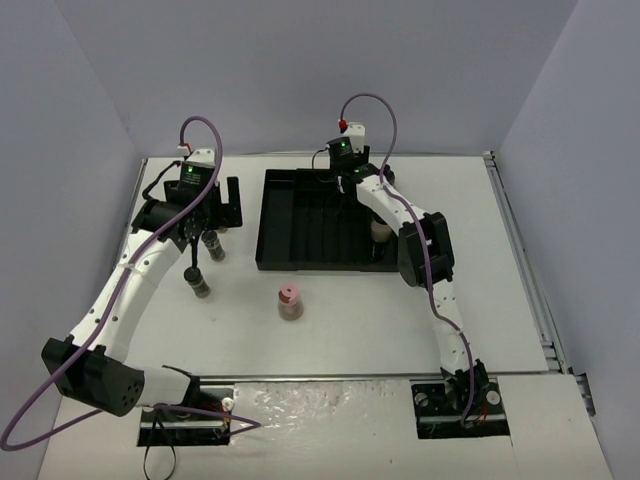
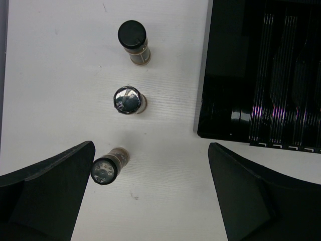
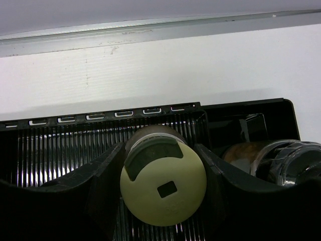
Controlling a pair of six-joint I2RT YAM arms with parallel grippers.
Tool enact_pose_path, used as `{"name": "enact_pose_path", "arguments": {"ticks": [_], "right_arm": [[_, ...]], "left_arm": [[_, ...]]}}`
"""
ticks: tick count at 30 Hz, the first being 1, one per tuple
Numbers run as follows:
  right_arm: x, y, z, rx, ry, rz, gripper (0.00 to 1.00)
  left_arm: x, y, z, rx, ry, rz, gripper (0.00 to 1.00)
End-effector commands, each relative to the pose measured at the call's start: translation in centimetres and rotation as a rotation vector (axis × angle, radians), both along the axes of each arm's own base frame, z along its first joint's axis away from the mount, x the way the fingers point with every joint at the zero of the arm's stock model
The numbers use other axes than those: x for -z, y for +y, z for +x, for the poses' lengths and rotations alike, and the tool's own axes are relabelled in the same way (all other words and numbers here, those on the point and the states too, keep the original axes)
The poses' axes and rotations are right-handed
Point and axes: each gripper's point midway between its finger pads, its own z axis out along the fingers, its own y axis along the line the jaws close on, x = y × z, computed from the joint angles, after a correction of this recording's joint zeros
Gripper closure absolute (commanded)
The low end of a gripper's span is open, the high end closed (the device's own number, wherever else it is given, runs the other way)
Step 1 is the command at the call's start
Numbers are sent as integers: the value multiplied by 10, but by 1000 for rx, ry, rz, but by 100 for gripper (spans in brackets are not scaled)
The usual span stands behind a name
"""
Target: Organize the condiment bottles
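In the right wrist view my right gripper [image 3: 163, 175] is shut on a pale bottle with a yellow cap [image 3: 163, 187], held over the ribbed floor of the black tray [image 3: 60, 150]. A clear-capped brownish bottle [image 3: 281, 160] lies in the tray to its right. In the left wrist view my left gripper [image 2: 150, 196] is open and empty above the table. Three dark-capped bottles stand ahead of it: one [image 2: 106, 168] close to the left finger [image 2: 50, 186], a shiny-capped one [image 2: 129, 99] and a black-capped one [image 2: 133, 39]. A pink-capped brownish bottle [image 1: 290, 300] stands alone in front of the tray.
The black ribbed tray [image 1: 300, 225] lies at the table's middle back, and its corner [image 2: 241, 75] shows in the left wrist view, right of the bottles. My left gripper [image 1: 205, 205] hovers left of it and my right gripper [image 1: 350, 180] reaches into its far end. A rail runs along the right table edge.
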Motion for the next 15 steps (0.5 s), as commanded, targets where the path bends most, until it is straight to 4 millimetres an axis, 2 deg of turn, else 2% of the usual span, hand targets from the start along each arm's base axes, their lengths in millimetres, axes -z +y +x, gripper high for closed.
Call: {"name": "enact_pose_path", "arguments": {"ticks": [1, 3, 4, 7, 15], "right_arm": [[-53, -4, 14, 23, -127, 18, 87], [-52, -6, 13, 25, -122, 9, 72], [-53, -5, 12, 26, -122, 7, 61], [-51, -7, 11, 27, -116, 2, 44], [-50, -6, 8, 22, -106, -5, 30]], "left_arm": [[-26, -1, 4, -4, -92, -24, 7], [-26, -1, 4, -4, -92, -24, 7], [-25, -1, 4, -5, -91, -25, 6], [-26, -1, 3, -3, -91, -22, 7], [-27, -1, 2, -6, -93, -21, 7]]}}
